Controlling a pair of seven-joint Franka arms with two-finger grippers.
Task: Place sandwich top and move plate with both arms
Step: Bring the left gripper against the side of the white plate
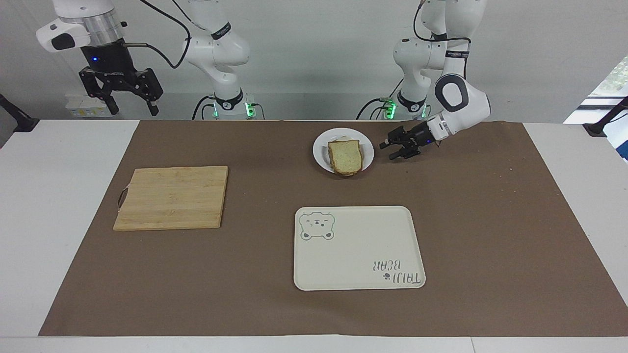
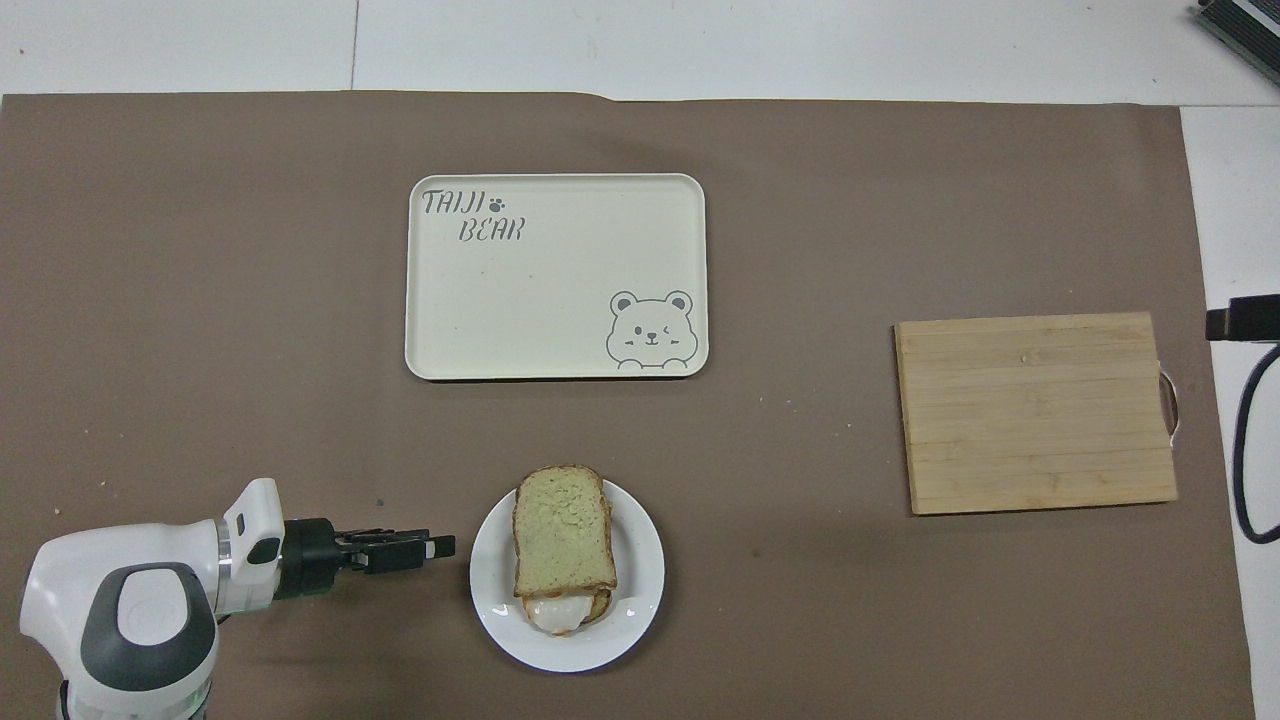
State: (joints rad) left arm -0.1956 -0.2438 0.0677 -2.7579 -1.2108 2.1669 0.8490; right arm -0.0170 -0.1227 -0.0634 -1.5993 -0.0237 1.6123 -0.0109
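The small white plate (image 1: 320,147) stands near the robots' edge of the brown mat. The sandwich top (image 1: 345,157) lies on the stack on it. In the overhead view this bread slice (image 2: 563,530) covers the filling, and a bit of white egg (image 2: 556,612) peeks out at the end nearer the robots; the plate's rim (image 2: 640,600) shows around it. My left gripper (image 1: 388,151) is low and open, just beside the plate's rim toward the left arm's end, apart from it; it also shows in the overhead view (image 2: 440,548). My right gripper (image 1: 133,110) is open and empty, raised high past the right arm's end of the mat.
A wooden cutting board (image 1: 171,197) lies toward the right arm's end (image 2: 1035,412). A cream bear tray (image 1: 358,247) lies farther from the robots than the plate (image 2: 555,275). Crumbs dot the brown mat.
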